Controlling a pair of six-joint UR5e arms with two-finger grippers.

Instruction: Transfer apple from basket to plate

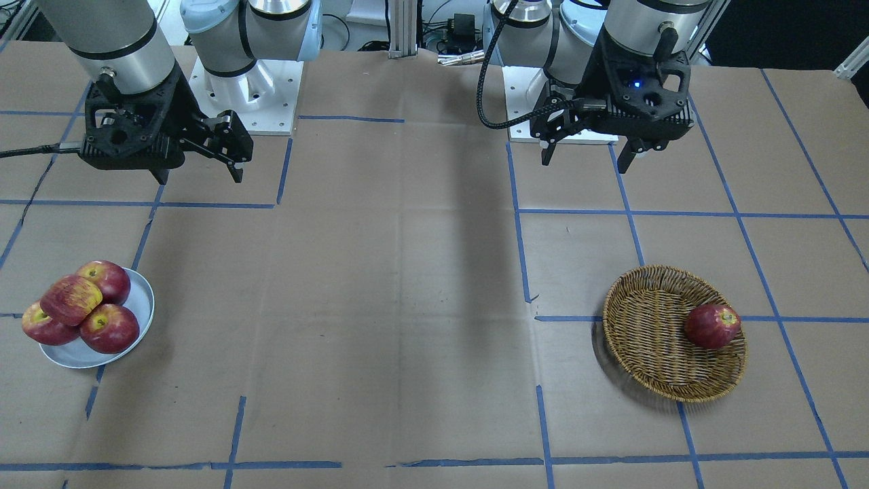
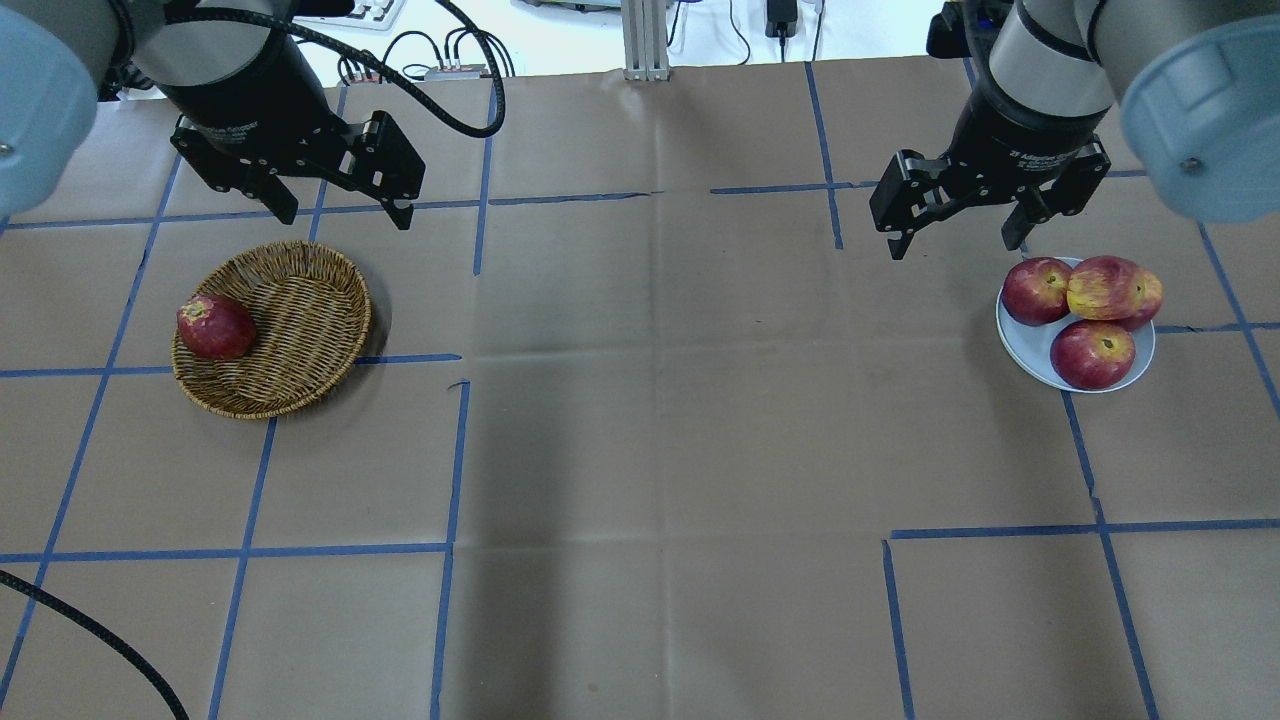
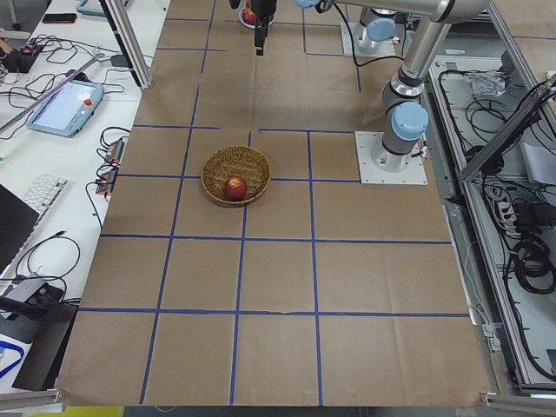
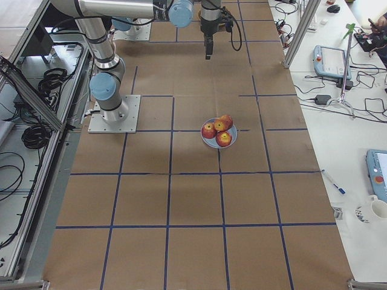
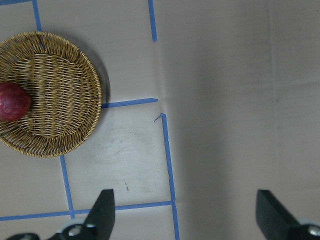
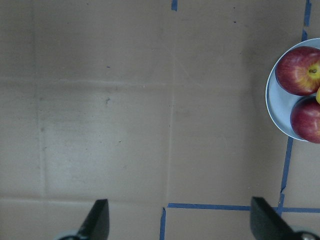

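Front-facing view, nearest first: plate lies forward of the right gripper, slightly to its outboard side and well below it. It carries four fruit. Three dark apples sit on the plate surface, and the apple, lighter and streaked, lies on its side on top of them. So the apple is out of the basket and on the plate pile

Basket lies forward of the left gripper, also a bit outboard. One dark apple is inside, against the rim on the outboard side

Further back, both grippers hang above the paper-covered table, apart from everything. Right gripper: jaws spread wide, nothing held; its wrist view shows fingers with bare paper between and the plate at the frame edge. Left gripper: same, spread and empty; its fingers frame paper and blue tape, basket off to one side

Farthest back: right arm's base plate
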